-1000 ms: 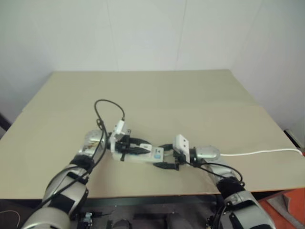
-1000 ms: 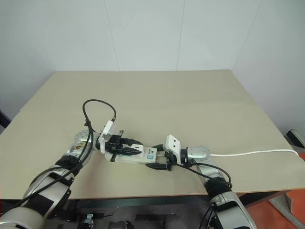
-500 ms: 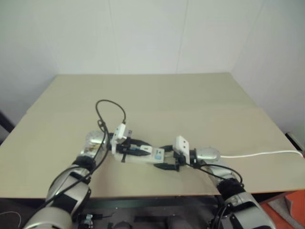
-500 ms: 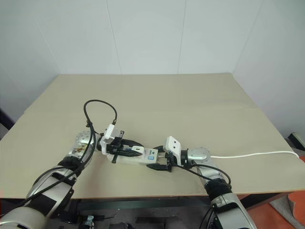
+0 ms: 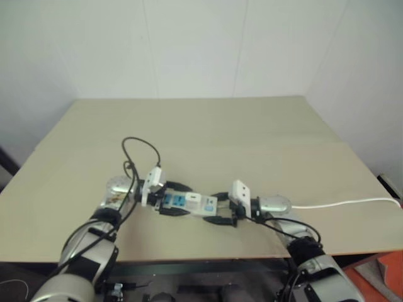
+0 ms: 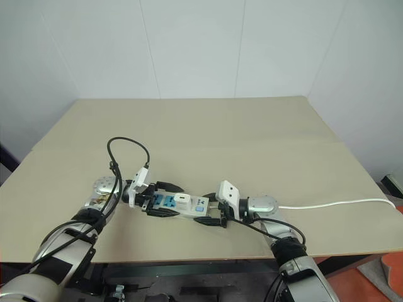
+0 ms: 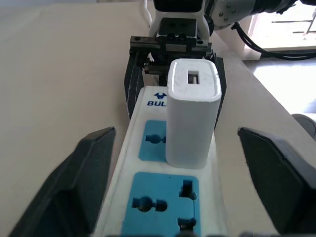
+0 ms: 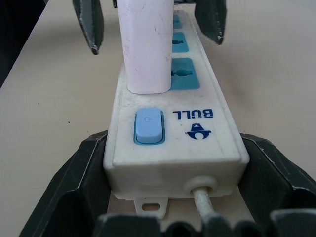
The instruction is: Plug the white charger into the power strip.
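One white charger (image 7: 193, 118) stands upright in one power strip (image 6: 179, 204) with three blue sockets, between my left gripper's (image 7: 185, 187) wide-open fingers (image 7: 89, 168) and untouched by them. My right gripper (image 8: 173, 197) clamps the strip's cord end.

A broad, plain beige rectangular surface (image 6: 208, 126) with a matte top is set into the corner of a room. It is backed by a white panelled wall (image 6: 189, 44), on which faint vertical seams are seen. A second white wall (image 6: 365, 82) is met at the far right corner and runs along the right side. The surface is lit evenly and softly. Below its near right corner, a patch of orange-red floor (image 6: 378, 274) is visible. A dark strip (image 6: 5, 156) is seen at the left edge, beyond the surface.
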{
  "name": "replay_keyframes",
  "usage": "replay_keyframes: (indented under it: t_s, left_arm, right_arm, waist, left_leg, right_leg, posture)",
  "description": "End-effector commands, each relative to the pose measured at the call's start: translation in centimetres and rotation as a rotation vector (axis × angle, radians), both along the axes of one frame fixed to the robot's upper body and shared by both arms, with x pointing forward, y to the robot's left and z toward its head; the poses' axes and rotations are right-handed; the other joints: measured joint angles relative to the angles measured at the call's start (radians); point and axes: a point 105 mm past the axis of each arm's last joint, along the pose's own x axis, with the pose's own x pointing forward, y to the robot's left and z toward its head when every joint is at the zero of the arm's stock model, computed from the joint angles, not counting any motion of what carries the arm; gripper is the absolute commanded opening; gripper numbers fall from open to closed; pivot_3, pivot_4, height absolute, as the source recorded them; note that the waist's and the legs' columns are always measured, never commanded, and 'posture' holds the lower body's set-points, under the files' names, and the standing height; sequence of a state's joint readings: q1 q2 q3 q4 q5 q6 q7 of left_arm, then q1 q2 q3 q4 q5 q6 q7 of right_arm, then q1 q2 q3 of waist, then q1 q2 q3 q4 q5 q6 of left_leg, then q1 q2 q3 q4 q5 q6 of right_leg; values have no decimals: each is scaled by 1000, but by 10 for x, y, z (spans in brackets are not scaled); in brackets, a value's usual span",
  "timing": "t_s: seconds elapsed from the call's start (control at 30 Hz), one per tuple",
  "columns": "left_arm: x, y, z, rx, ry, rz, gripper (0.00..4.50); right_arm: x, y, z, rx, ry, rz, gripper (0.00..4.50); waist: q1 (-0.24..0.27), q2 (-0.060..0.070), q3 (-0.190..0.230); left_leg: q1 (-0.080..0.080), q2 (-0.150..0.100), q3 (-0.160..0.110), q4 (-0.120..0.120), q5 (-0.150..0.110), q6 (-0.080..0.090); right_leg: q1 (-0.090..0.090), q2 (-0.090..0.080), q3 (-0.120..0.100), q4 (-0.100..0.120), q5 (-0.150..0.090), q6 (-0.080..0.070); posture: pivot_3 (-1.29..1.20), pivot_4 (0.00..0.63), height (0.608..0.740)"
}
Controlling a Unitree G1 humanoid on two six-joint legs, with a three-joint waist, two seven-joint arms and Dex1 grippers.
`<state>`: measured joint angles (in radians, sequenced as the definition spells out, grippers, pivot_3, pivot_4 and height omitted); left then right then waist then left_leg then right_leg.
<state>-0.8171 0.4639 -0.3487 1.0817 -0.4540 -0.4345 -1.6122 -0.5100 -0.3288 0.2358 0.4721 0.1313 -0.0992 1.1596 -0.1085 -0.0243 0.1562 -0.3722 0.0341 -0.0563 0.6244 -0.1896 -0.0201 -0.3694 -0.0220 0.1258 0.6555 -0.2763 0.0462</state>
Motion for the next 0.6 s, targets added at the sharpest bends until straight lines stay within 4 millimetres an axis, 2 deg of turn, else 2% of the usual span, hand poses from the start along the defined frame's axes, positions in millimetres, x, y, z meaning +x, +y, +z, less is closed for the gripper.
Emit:
replay_keyframes:
  t_s: [0.03,0.13,0.27,0.47,0.57,0.6]
  left_arm:
    - [-8,17,-24,83,84,35,4483]
    - [-5,21,-19,92,75,44,4483]
    - [2,26,0,11,29,86,4483]
    - [3,44,24,-40,-22,126,4483]
    - [3,58,36,-88,-56,174,4500]
    - [3,63,39,-99,-68,190,4500]
  right_arm:
    - [-2,-1,-6,-33,10,7,3437]
    - [1,-2,-6,-39,-12,-7,3437]
    - [10,-6,0,-26,-21,-49,3437]
    - [18,-24,8,-57,-31,-47,3437]
    - [18,-32,12,-64,-32,-34,4450]
    - [17,-34,13,-63,-27,-28,4482]
  waist:
    - [0,0,0]
    - [-2,0,0]
    - [-10,0,1]
    - [-5,-1,5]
    - [13,-1,8]
    - [15,-1,8]
  left_leg:
    - [0,0,0,0,0,0]
    - [0,0,0,0,0,0]
    - [-1,0,0,0,0,0]
    - [-12,0,0,1,0,0]
    - [-22,0,-1,1,0,0]
    - [-25,0,-1,1,0,0]
  right_leg:
    - [0,0,0,0,0,0]
    - [0,0,0,0,0,0]
    - [-1,0,0,0,0,0]
    - [-10,0,-1,0,1,1]
    - [-20,0,-1,0,1,1]
    - [-22,-1,-2,-1,1,1]
  posture:
    - [0,150,740]
    - [0,150,740]
    - [0,150,740]
    - [0,150,740]
    - [0,150,740]
    - [0,150,740]
